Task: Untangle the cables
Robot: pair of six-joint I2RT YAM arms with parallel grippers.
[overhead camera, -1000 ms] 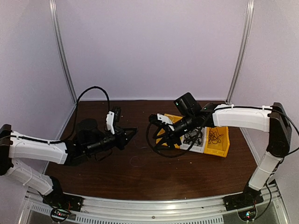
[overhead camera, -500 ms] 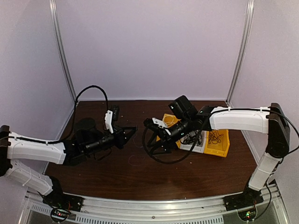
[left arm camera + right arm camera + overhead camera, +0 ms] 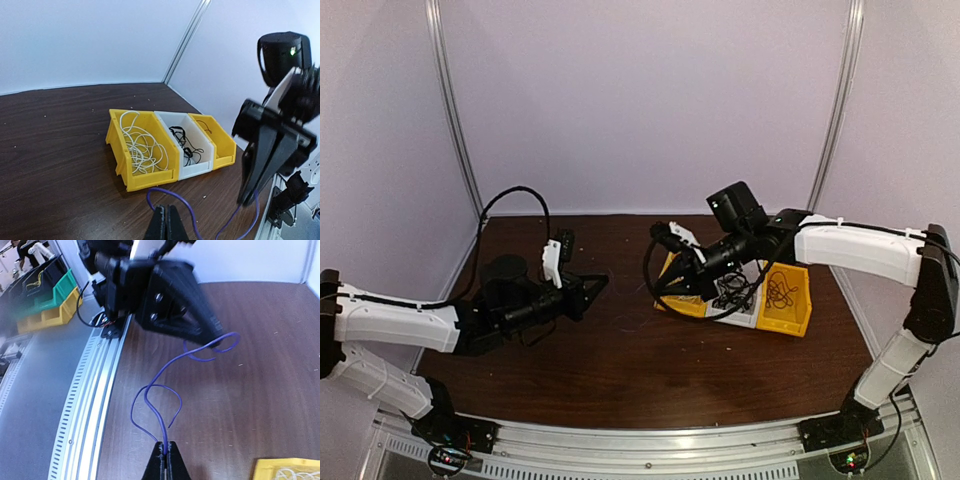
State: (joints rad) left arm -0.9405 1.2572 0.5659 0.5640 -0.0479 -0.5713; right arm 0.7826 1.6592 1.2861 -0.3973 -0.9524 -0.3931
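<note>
A thin purple cable (image 3: 176,198) runs between my two grippers above the brown table (image 3: 620,370). My left gripper (image 3: 165,212) is shut on one part of it, with a small loop beside the tips. My right gripper (image 3: 164,449) is shut on another part, and loose purple loops (image 3: 155,390) hang in front of it. In the top view the left gripper (image 3: 600,284) and right gripper (image 3: 662,288) face each other, a short way apart. A white cable (image 3: 142,145) lies in a yellow bin (image 3: 150,177), and black cables (image 3: 182,142) lie in a white bin (image 3: 196,167).
Three bins stand side by side at the right back of the table: yellow (image 3: 682,303), white (image 3: 740,318) and yellow (image 3: 788,322). The last holds a dark cord (image 3: 780,292). The rail (image 3: 90,390) runs along the table's near edge. Side walls close in left and right.
My right gripper has moved right and back toward the bins, away from the left gripper, still holding the purple cable. The left gripper has barely moved.
</note>
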